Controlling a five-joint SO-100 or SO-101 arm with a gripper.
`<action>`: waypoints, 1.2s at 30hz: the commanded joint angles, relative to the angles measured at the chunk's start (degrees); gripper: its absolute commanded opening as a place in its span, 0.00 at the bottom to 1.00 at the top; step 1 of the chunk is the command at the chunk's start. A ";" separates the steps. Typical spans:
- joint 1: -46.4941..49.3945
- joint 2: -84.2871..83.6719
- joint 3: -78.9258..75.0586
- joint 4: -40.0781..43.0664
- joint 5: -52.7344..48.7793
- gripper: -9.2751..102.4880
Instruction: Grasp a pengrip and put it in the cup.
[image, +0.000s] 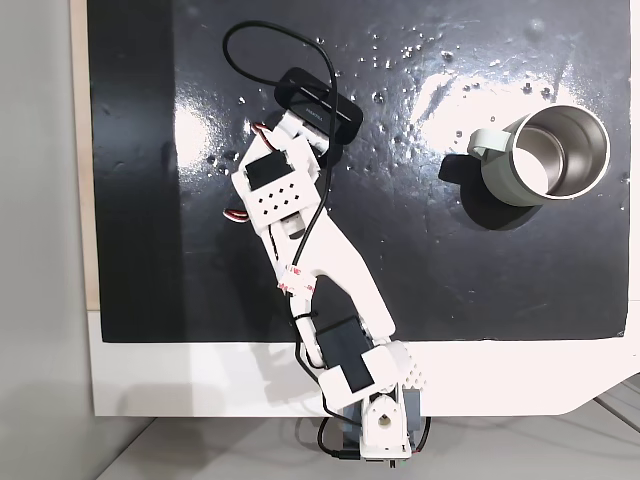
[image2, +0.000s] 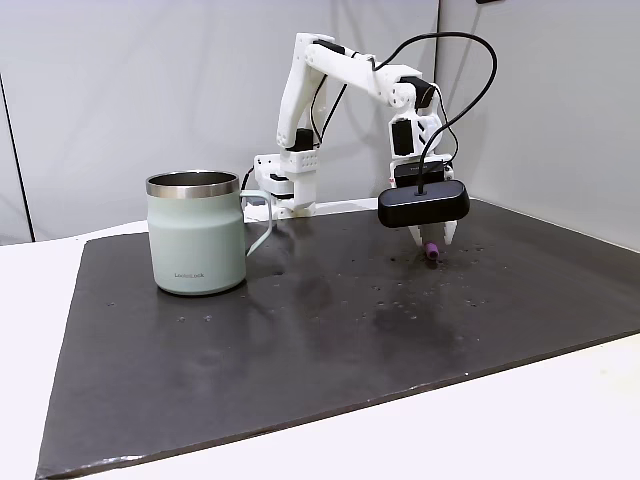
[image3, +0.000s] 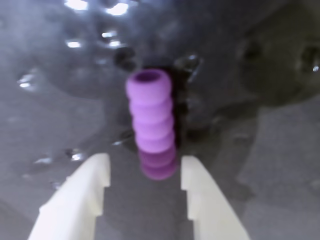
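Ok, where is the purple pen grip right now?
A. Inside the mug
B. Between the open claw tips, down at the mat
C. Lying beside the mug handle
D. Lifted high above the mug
B. In the wrist view the pen grip sits between the two white tips of the open claw, with gaps on both sides, over the dark mat. In a fixed view the mug stands well apart from it.
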 joint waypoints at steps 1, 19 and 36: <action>1.23 0.18 -0.35 -2.02 -1.32 0.25; 1.93 -4.92 2.11 -6.77 -5.89 0.08; 13.89 17.75 -7.65 19.25 -10.02 0.08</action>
